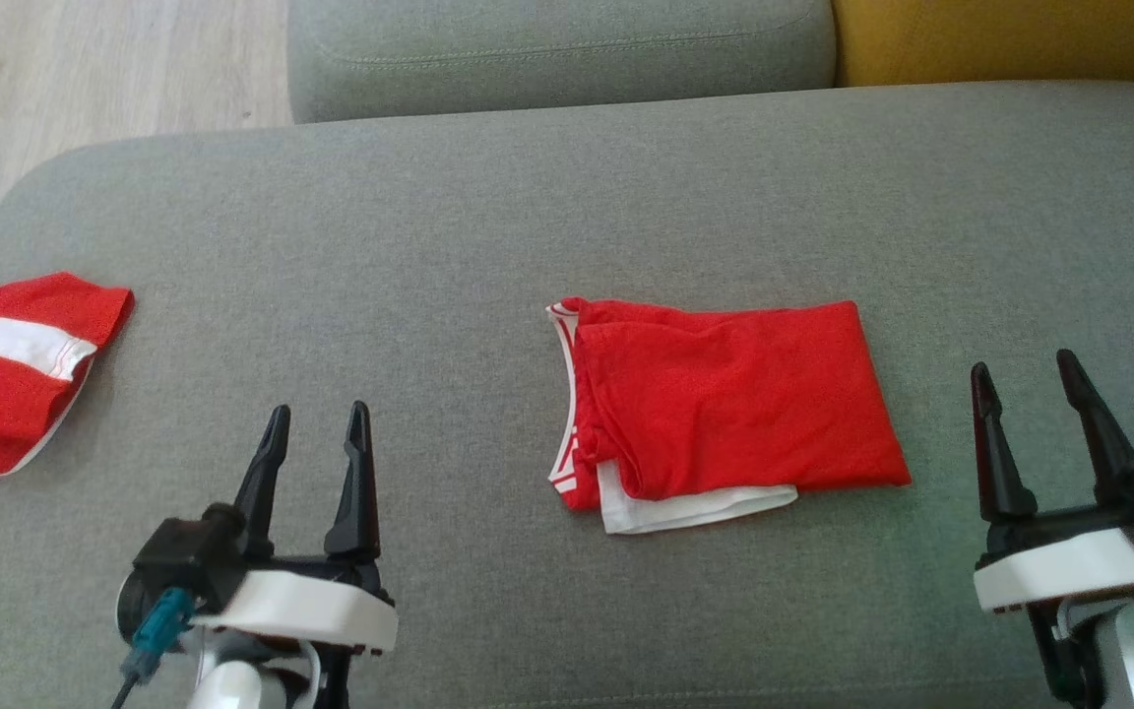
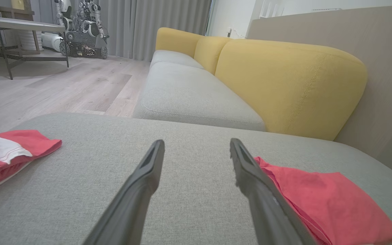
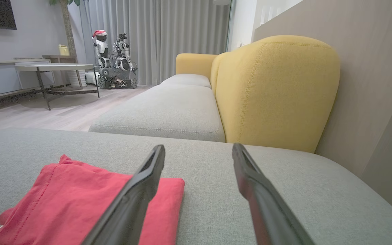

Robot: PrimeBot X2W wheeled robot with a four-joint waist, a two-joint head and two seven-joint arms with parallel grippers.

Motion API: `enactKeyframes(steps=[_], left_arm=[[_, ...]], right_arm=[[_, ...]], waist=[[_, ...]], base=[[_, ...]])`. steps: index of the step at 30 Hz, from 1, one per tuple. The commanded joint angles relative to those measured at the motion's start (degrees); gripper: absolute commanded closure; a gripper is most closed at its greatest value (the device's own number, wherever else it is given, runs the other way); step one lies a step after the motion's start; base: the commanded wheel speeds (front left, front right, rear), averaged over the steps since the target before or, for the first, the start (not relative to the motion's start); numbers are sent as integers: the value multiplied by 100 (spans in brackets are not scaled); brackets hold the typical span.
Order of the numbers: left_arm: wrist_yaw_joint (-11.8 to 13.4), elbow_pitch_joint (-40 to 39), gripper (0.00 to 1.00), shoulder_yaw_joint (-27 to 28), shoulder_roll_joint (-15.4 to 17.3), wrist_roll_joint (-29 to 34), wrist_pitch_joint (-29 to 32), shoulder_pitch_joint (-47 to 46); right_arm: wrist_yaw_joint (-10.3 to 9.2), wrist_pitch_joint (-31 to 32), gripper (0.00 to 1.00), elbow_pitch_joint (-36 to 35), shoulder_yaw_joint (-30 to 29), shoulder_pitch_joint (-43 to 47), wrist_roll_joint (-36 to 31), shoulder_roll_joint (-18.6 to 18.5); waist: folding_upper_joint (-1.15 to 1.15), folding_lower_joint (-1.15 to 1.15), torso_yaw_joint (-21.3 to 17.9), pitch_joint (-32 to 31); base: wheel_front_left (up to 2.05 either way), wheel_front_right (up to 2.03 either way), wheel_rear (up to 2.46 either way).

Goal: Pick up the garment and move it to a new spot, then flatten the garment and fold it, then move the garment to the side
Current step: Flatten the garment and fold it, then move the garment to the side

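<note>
**A:** Head view first. What do the claws have?

**B:** Nothing. The left gripper (image 1: 319,407) sits at the lower left with its fingers spread, over bare grey cushion (image 1: 528,197). The right gripper (image 1: 1022,362) is at the lower right, just as wide and just as empty.

**A:** And the cloth?

**B:** The folded red garment (image 1: 734,394) lies flat at centre right of the frame, between the two claws and touched by neither. White trim peeks out along its left and bottom edges. A second red-and-white garment (image 1: 6,374) lies at the far left edge.

**A:** Left wrist view?

**B:** Both fingers are parted, with only cushion between them. The folded piece shows at the lower right behind one finger, and the other garment is at the left edge.

**A:** Right wrist view?

**B:** Again the fingers are released. The folded piece is at the lower left, partly behind one finger. Yellow backrests rise at upper right.
</note>
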Motion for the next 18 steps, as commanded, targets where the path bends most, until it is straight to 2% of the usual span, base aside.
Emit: enactKeyframes(steps=[1,7,12,18], left_arm=[[15,-201,0,192,5,48,-70,-211],[-25,-165,0,135,5,47,-70,-231],[-55,-133,0,105,5,58,-70,-305],[-94,-83,0,17,5,73,-70,-470]], right_arm=[[-5,-44,0,-171,112,-53,-21,-19],[-5,63,0,-97,123,-98,70,14],[-5,442,0,105,218,-301,337,127],[-5,1052,0,775,173,-781,746,290]], waist=[[0,0,21,1],[0,0,54,74],[0,0,80,219],[0,0,205,487]], base=[[0,0,0],[0,0,0],[0,0,0],[0,0,0]])
